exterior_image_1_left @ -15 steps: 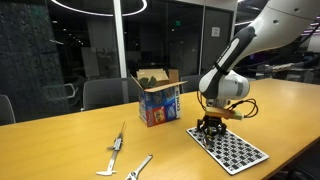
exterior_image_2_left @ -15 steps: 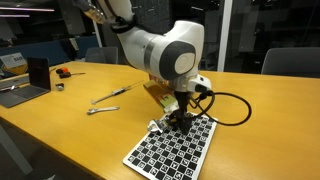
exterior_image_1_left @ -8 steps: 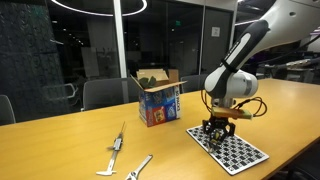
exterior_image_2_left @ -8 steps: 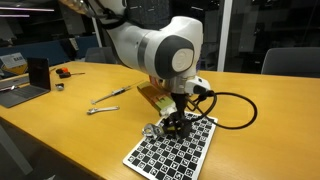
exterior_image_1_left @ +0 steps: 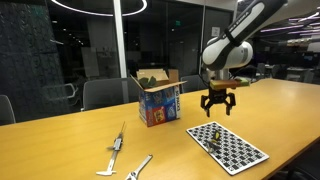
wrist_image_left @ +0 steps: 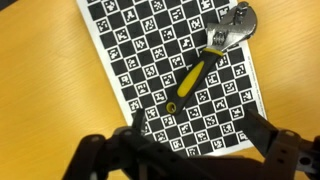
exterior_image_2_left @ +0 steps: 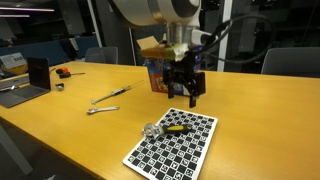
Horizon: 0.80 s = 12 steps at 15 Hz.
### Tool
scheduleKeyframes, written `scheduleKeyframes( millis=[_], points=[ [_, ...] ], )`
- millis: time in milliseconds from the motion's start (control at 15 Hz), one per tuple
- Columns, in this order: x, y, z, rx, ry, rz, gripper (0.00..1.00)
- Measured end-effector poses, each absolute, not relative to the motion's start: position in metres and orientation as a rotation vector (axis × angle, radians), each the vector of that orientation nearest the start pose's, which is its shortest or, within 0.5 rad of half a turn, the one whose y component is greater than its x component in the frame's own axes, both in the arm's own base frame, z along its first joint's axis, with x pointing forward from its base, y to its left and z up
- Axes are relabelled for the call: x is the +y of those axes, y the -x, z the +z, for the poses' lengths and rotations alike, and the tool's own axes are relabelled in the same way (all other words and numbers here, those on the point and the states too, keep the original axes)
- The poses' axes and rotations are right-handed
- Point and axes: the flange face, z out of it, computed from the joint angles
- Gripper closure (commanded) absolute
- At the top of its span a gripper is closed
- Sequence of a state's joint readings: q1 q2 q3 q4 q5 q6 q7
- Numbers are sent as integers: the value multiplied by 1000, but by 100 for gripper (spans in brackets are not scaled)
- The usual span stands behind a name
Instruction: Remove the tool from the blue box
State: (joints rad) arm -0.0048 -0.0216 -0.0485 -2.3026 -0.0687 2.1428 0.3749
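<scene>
Your counter point(exterior_image_1_left: 60, 150) is a long wooden top in a warm yellow-brown. A few things sit straight on it. The blue box point(exterior_image_1_left: 160, 103) stands upright near the back edge with its brown flaps open. Just beside it, toward the front, the black-and-white checkered board point(exterior_image_1_left: 235, 150) lies flat, lined up square with the counter edge. Well apart from those you've got the long thin silvery tool point(exterior_image_1_left: 118, 140), and near its end the shorter silvery plier-like tool point(exterior_image_1_left: 140, 166), both lying flat. At the far end in an exterior view there's a dark upright block point(exterior_image_2_left: 38, 72) and what looks like a laptop point(exterior_image_2_left: 15, 92).
</scene>
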Motion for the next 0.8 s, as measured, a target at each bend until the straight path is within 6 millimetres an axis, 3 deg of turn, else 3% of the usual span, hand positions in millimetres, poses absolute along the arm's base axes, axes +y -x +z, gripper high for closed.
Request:
scheduleKeyframes(
  millis=[200, 400, 600, 800],
  points=[
    [-20, -491, 418, 565, 3204, 214, 0],
    [0, -467, 480, 503, 3248, 275, 0],
    [21, -436, 517, 431, 3284, 278, 0],
    [34, -416, 536, 340, 3298, 146, 0]
  ],
)
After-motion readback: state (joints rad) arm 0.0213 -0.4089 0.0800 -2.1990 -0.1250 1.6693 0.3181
